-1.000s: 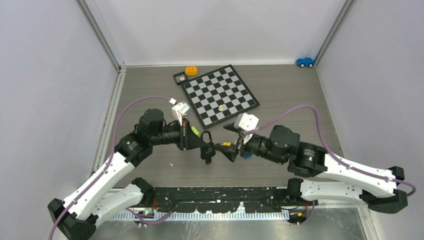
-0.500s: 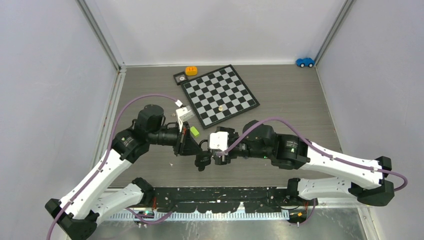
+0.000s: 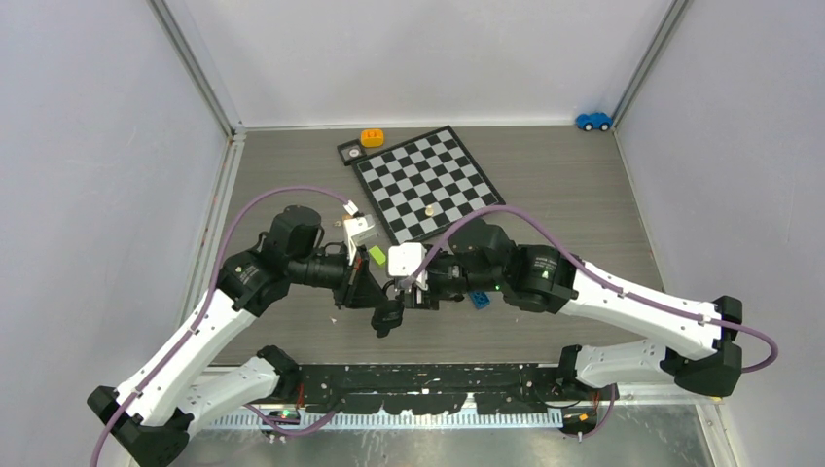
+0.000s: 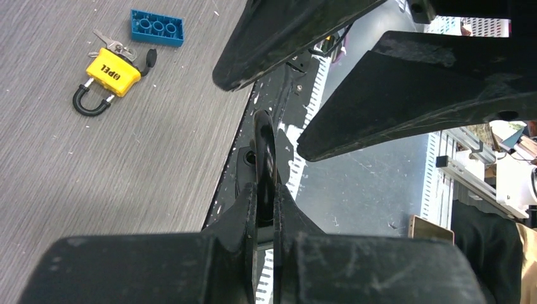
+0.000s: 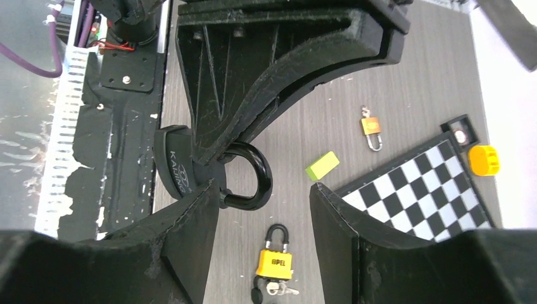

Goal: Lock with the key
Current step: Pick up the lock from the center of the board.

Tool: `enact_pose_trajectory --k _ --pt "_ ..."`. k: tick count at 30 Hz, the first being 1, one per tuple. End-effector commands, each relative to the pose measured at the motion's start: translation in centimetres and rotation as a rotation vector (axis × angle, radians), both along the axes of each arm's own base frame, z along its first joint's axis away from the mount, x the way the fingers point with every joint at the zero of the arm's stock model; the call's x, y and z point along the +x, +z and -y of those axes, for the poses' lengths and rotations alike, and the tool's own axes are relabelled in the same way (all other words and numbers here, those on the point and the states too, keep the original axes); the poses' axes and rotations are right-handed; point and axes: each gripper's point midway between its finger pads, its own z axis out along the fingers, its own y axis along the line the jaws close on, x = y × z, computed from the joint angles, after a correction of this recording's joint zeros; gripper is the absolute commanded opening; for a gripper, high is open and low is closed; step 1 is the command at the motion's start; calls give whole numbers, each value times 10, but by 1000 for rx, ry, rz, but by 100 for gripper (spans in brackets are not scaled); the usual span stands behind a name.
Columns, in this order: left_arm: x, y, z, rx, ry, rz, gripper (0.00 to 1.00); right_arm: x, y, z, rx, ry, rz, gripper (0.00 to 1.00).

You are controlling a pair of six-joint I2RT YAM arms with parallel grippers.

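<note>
Currently left gripper (image 4: 265, 201) pinches black padlock (image 5: 180, 171) by shackle, held clear of table. Right gripper (image 5: 264, 193) jaws wide, empty, straddling it. Key (image 4: 113, 44) lies on table just beside yellow padlock (image 4: 111, 73), near blue brick (image 4: 157, 28). Likely best: keep lock steady, fetch key by head, align with keyway. Grey wood-grain table (image 3: 584, 195); chessboard (image 3: 428, 175) behind; pale walls.

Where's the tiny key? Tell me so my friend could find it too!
Find the checkered board, then look toward the robot for the yellow padlock lying flat on the grey table. The key sits at the padlock's bottom end; it is thin and silvery, unlike the black fob beside it.
</note>
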Motion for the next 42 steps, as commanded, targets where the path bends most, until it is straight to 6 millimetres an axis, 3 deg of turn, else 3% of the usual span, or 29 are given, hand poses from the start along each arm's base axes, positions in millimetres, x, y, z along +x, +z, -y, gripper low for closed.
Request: enact_pose_trajectory --k 1,15,20,23,25,26,27,29,31,32,38,42 --pt "-1 34 4 -85 -43 100 0 -3 15 -5 58 45 -81 59" --pt "-4 31 4 -84 -74 112 0 -14 3 -26 55 204 -271 53" --pt "-2 29 2 -69 -64 122 0 -18 -5 -25 33 226 -317 27" --pt "0 28 1 -66 -50 132 0 -17 -9 -20 20 214 -329 1" --pt "2 29 1 -69 -31 144 0 -18 -8 -16 24 209 -336 0" --pt "3 30 1 -71 -21 148 4 -18 -7 -14 31 200 -339 0" --pt "6 30 1 -73 -5 151 17 -17 -5 -12 41 181 -342 0" --pt "9 34 0 -86 29 163 55 -11 1 -9 70 128 -348 0" --pt "14 44 0 -117 72 194 86 -9 10 -5 112 93 -355 0" --pt "16 51 -1 -140 94 220 97 -8 14 -3 133 79 -354 0" --pt "29 113 -25 -311 326 417 100 0 45 10 340 -44 -348 0" --pt "41 155 -46 -466 531 457 100 1 103 13 664 -91 -474 0"
